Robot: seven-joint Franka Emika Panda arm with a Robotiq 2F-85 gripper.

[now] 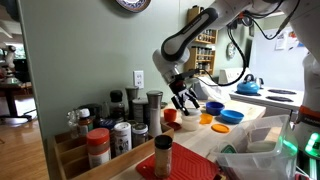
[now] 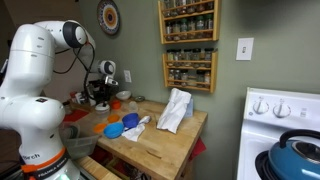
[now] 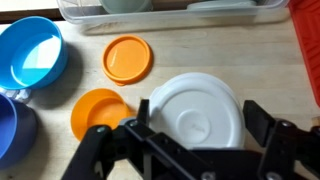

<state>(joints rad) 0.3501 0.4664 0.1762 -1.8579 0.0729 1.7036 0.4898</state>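
Note:
In the wrist view my gripper [image 3: 200,128] is open, with one finger on each side of a round white lid [image 3: 195,100] that lies flat on a round tub on the wooden counter [image 3: 260,60]. The fingers stand close to its rim; I cannot tell whether they touch it. An orange lid and a small orange bowl lie just left of it. A light blue bowl [image 3: 35,52] and a darker blue bowl [image 3: 12,130] sit further left. In both exterior views the gripper [image 1: 183,97] [image 2: 100,98] hangs low over the counter among these dishes.
Spice jars [image 1: 110,135] crowd one end of the counter and a red cup [image 1: 170,115] stands beside the gripper. A white cloth [image 2: 175,110] lies on the butcher block. Spice racks [image 2: 188,40] hang on the wall. A blue kettle [image 2: 295,160] sits on the stove.

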